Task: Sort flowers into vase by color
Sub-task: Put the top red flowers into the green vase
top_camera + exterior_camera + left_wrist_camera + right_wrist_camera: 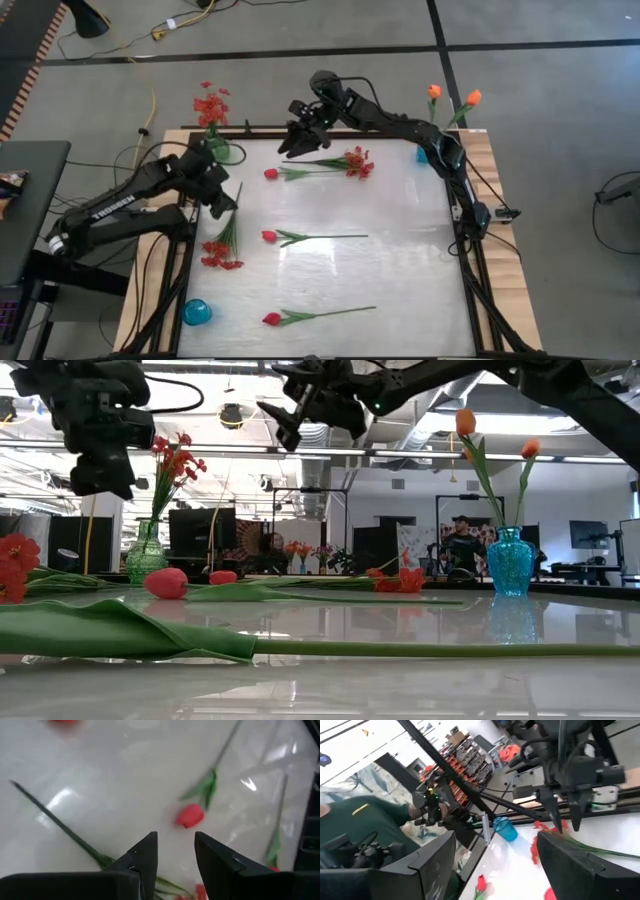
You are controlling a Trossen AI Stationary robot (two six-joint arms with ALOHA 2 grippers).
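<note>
1. Overhead shot is evenly lit and bright; the white tabletop (400, 280) shows soft streaky glare, with barely any shadows.
2. Table-level camera is heavily backlit by ceiling lights, so both arms are near-black silhouettes. The closest green leaf (120, 630) is out of focus.
3. Left wrist camera is blurry, with white glare patches on the surface.
4. Right wrist camera looks smeared and tilted, washed out near one corner.

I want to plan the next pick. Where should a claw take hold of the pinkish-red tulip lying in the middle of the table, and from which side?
Probably the bare stem of the middle tulip, past its leaves, coming straight down from above. It lies flat on the table with the bloom toward the left arm's side; the stem is thin and clear of the other flowers, so open fingers can straddle it crosswise. The left claw, open, is nearest.
</note>
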